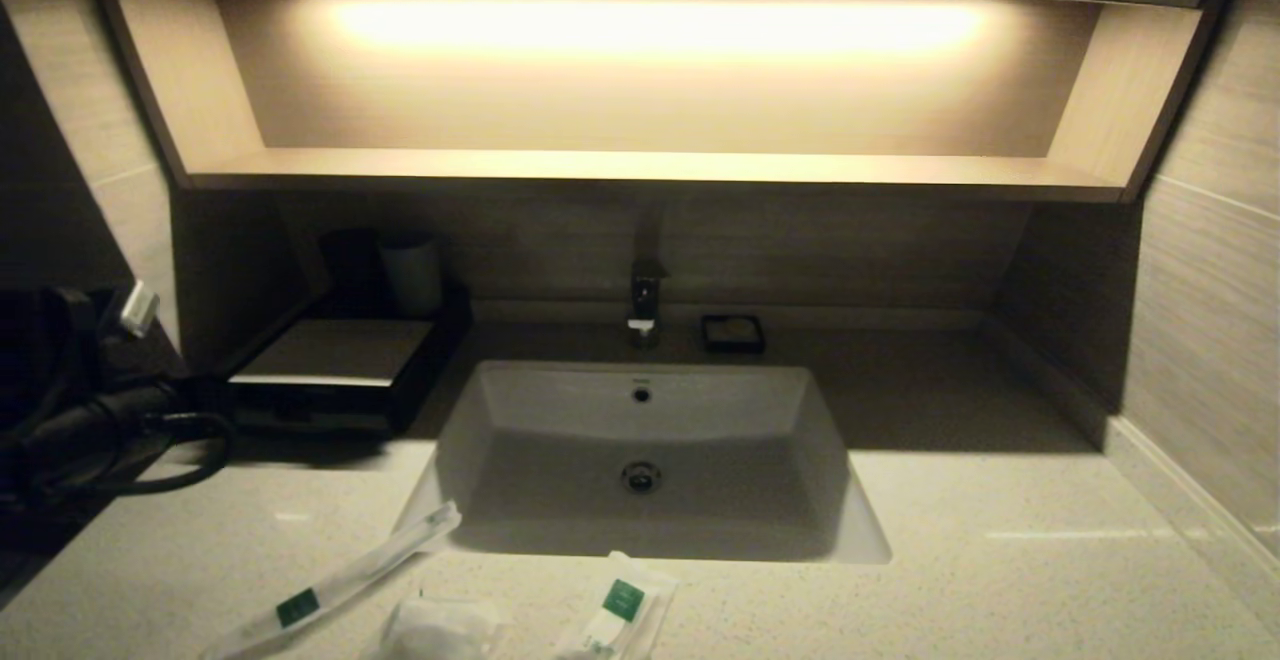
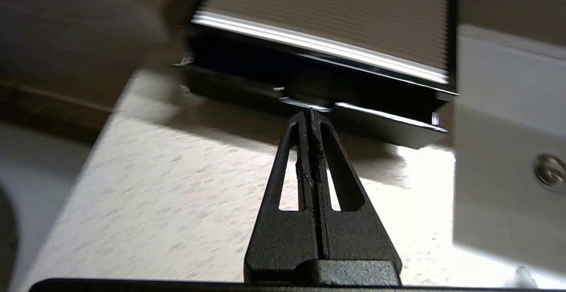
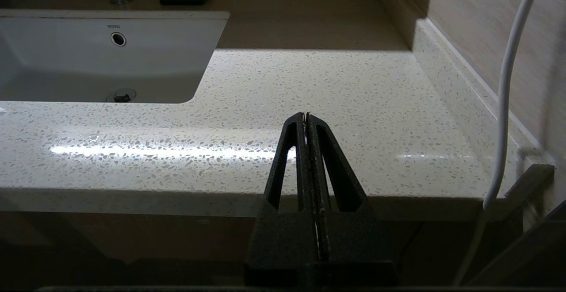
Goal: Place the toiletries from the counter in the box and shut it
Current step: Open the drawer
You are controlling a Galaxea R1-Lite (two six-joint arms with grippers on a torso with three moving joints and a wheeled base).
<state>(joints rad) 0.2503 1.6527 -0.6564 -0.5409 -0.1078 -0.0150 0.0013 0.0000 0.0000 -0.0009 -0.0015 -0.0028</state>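
Three wrapped toiletries lie along the near edge of the counter (image 1: 1000, 540), in front of the sink (image 1: 640, 440): a long clear sleeve with a green label (image 1: 335, 585), probably a toothbrush, a crumpled white packet (image 1: 440, 630) just beside it, and a shorter sachet with a green label (image 1: 620, 615). None of them sits in the box. One black box (image 1: 345, 370) stands at the back left of the counter, its ribbed pale lid lying flat with a bright metal strip along the front edge. Two cups (image 1: 410, 275), one dark and one pale, stand behind it.

In the left wrist view, the left gripper (image 2: 311, 114) has its fingers pressed together, their tips right at the box's (image 2: 318, 75) lower front edge. The right gripper (image 3: 306, 116) hangs off the counter's (image 3: 309, 84) front edge on the right, fingers likewise together, gripping nothing. One tap (image 1: 645, 300) and one soap dish (image 1: 732, 332) stand behind the sink.
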